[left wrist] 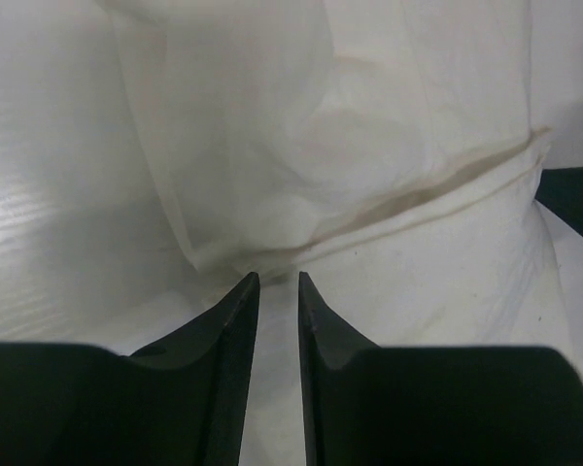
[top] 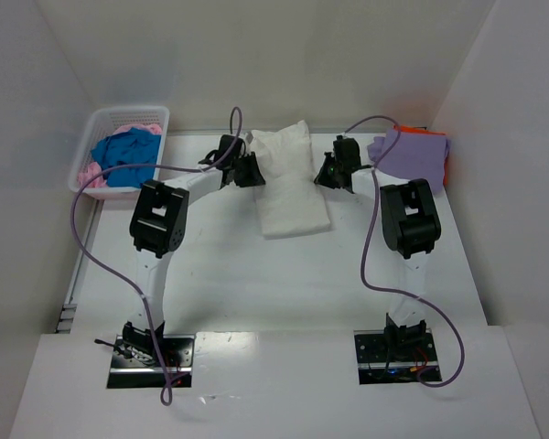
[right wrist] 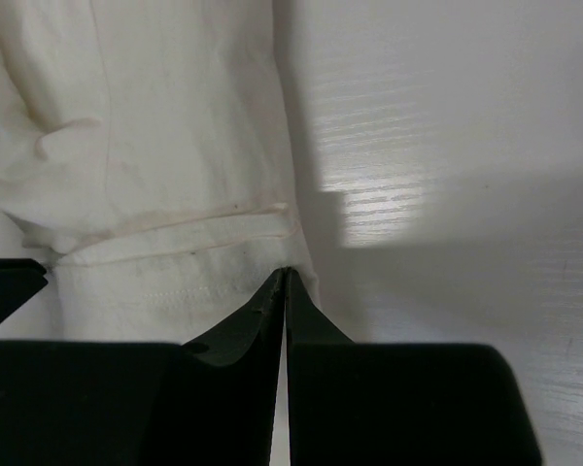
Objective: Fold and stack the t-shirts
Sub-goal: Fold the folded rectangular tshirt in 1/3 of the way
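Two narrowly parted fingers (left wrist: pixel 223 340) of the left gripper (top: pixel 250 170) are opening at the cream-white t-shirt's (top: pixel 288 197) left edge. The right gripper (top: pixel 328 172) is pressed together at its right edge, any cloth between unclear. That shirt lies mid-surface (top: pixel 274 274); a lavender t-shirt (top: pixel 412 154) sits far right, and a blue t-shirt (top: pixel 126 157) fills the basket (top: pixel 119 119).

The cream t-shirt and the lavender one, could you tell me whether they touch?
Apart: the top view shows bare table between cream t-shirt and lavender t-shirt.
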Robot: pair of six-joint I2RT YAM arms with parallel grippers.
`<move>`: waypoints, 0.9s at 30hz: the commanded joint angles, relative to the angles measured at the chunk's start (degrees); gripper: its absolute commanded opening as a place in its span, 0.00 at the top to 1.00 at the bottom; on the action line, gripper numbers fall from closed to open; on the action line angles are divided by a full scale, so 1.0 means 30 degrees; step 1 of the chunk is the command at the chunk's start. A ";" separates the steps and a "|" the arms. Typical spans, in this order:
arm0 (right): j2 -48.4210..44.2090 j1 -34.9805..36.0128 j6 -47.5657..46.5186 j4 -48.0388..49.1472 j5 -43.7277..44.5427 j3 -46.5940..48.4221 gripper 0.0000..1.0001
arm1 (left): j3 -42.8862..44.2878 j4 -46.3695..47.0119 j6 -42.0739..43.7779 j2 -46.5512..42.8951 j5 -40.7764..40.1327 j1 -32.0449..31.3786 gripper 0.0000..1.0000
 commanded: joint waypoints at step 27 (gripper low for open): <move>-1.0518 -0.1322 -0.0188 -0.0527 -0.2169 -0.9826 0.07 | -1.0721 -0.0403 -0.0998 -1.0395 0.0951 -0.2950 0.18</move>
